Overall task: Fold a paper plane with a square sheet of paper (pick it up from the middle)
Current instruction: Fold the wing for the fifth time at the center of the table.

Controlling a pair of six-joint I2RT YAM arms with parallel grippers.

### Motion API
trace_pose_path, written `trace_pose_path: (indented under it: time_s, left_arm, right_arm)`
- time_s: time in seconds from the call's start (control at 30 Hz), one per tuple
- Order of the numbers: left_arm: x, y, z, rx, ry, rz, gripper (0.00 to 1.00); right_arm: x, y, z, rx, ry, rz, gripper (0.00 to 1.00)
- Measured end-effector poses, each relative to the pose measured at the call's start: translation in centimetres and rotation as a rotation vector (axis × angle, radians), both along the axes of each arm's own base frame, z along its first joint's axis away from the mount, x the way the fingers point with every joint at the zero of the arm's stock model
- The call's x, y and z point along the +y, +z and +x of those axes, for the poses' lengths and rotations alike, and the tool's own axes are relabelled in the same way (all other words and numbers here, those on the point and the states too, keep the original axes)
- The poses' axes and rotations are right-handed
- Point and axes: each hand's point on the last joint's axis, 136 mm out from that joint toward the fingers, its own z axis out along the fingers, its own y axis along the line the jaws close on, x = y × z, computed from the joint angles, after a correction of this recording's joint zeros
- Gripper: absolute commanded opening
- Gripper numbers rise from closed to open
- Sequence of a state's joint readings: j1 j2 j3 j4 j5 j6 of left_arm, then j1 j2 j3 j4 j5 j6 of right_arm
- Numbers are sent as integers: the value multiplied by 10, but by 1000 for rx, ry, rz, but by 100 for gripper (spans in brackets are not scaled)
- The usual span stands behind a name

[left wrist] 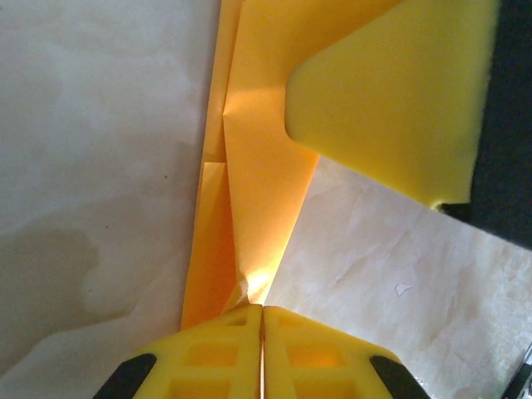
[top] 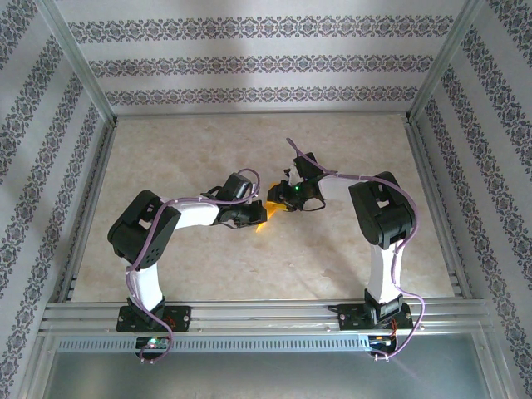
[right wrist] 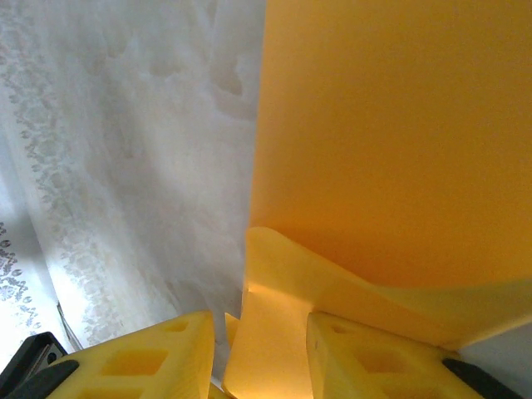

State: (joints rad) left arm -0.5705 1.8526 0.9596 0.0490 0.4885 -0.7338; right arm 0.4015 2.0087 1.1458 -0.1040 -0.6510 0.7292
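The left gripper [left wrist: 262, 320], at 6 o'clock in its wrist view, is pinching the one square sheet of paper [left wrist: 258, 166], which is creased and running toward 12. The right gripper [right wrist: 266, 332], second of two, is straddling it; whether it is gripping is unclear. The sheet is sitting mid-table [top: 208, 274], and patterned walls [top: 249, 62] are enclosing the marbled surface.

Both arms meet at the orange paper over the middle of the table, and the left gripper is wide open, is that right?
Not quite. The left gripper is shut, not wide open. The left wrist view shows its fingers closed together, pinching the orange paper. The rest stands: both arms meet at the paper over the middle of the table.
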Motion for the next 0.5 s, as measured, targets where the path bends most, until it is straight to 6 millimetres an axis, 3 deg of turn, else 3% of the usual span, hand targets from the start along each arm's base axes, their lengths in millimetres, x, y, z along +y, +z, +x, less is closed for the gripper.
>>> trace_pose_path:
  time_s: [0.5]
  left_arm:
    - [3,-8,-2,1,-4,33,6]
  right_arm:
    - [0,0,0,1,0,0,39]
